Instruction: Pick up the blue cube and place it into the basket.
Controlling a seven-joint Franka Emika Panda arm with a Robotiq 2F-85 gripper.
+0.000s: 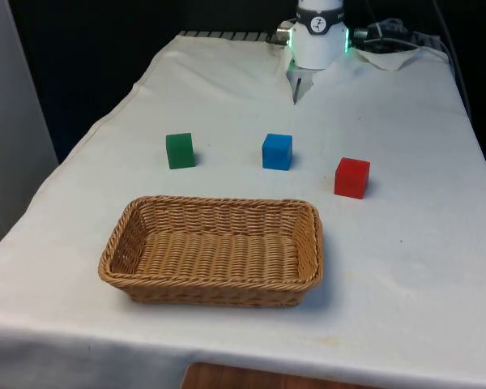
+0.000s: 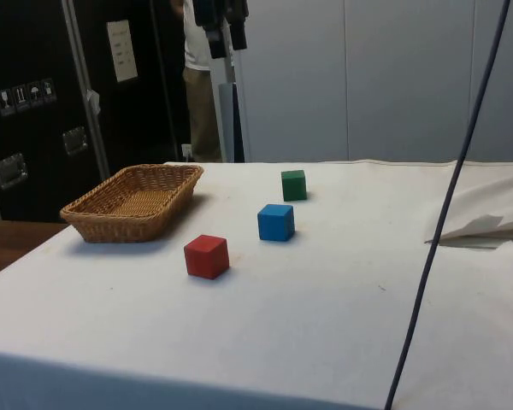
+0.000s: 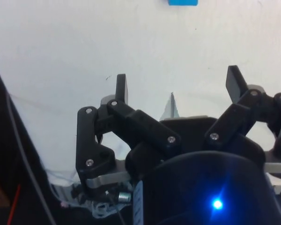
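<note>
The blue cube point(image 1: 277, 151) point(image 2: 276, 222) point(image 3: 182, 2) sits mid-table between a green cube and a red one, just beyond the far rim of the wicker basket point(image 1: 219, 201) point(image 2: 124, 227). The basket lies empty near the table's front. My gripper point(image 1: 296, 87) point(image 2: 226, 38) point(image 3: 178, 84) hangs high above the cloth, slightly nearer the front than the blue cube. It is open, its fingers wide apart with nothing between them.
The green cube point(image 1: 180, 151) point(image 2: 294, 184) stands to the front view's left of the blue one, the red cube point(image 1: 351, 177) point(image 2: 207, 256) to its right. A dark cable point(image 2: 445, 213) crosses the side view. A person point(image 2: 198, 85) stands behind the table.
</note>
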